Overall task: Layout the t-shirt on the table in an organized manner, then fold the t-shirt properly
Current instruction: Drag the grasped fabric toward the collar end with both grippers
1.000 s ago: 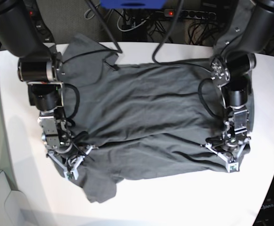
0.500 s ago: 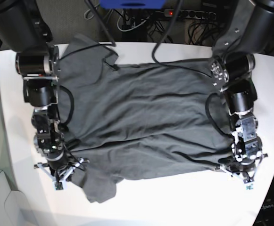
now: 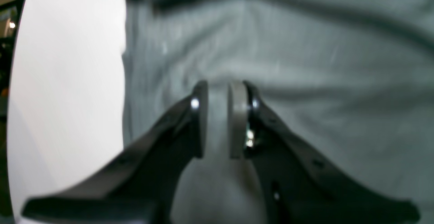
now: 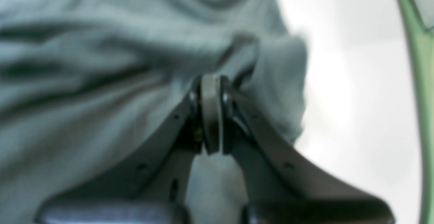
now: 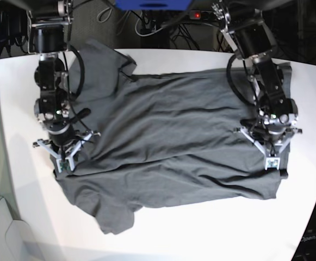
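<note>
Cloth of the t-shirt [image 5: 168, 147] lies spread and wrinkled across the middle of the table [image 5: 16, 130]. The right gripper [image 4: 211, 114] is shut and empty above the cloth, near the shirt's edge. The left gripper [image 3: 218, 119] stands slightly parted with nothing between its pads, above the shirt. Bare table remains along the near edge

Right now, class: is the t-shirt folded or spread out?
Spread out: the t-shirt lies open but wrinkled across the table, no fold made yet.
</note>
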You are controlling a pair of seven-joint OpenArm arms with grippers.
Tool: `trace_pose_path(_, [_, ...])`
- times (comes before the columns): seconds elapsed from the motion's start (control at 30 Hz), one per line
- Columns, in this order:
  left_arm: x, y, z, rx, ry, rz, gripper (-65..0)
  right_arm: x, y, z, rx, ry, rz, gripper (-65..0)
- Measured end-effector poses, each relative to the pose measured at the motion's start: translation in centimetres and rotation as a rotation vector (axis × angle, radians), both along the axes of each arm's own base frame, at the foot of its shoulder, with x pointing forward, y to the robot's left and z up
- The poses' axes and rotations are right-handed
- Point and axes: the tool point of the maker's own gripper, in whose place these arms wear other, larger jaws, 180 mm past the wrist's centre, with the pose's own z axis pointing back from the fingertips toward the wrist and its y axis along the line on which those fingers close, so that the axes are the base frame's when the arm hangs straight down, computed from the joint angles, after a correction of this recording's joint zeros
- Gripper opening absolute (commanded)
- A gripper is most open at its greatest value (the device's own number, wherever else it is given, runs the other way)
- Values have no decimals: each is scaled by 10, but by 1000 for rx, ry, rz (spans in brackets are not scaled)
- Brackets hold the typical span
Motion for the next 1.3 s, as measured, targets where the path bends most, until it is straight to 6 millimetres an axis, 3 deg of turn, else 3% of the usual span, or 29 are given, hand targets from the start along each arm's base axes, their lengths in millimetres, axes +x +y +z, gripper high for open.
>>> trace_pose_path(0.13, [-42, 5, -36, 6, 120, 8, -542, -24, 0, -24, -1, 63, -2, -650])
trace_pose_path(0.27, [-58, 20, -46, 43, 163, 0, -542, -39, -1, -37, -1, 101, -2, -650])
trace_pose_path(0.7, [-47, 43, -62, 41, 81, -19, -542, -78, 3, -52, 16, 81, 14, -650])
trace_pose_path(1.07, [-77, 48, -61, 90, 110, -31, -542, -128, 7, -55, 11, 108, 22, -650])
trace_pose_path(1.3, [-79, 50, -61, 95, 112, -28, -542, -134, 9, -43, -19, 155, 33, -650])
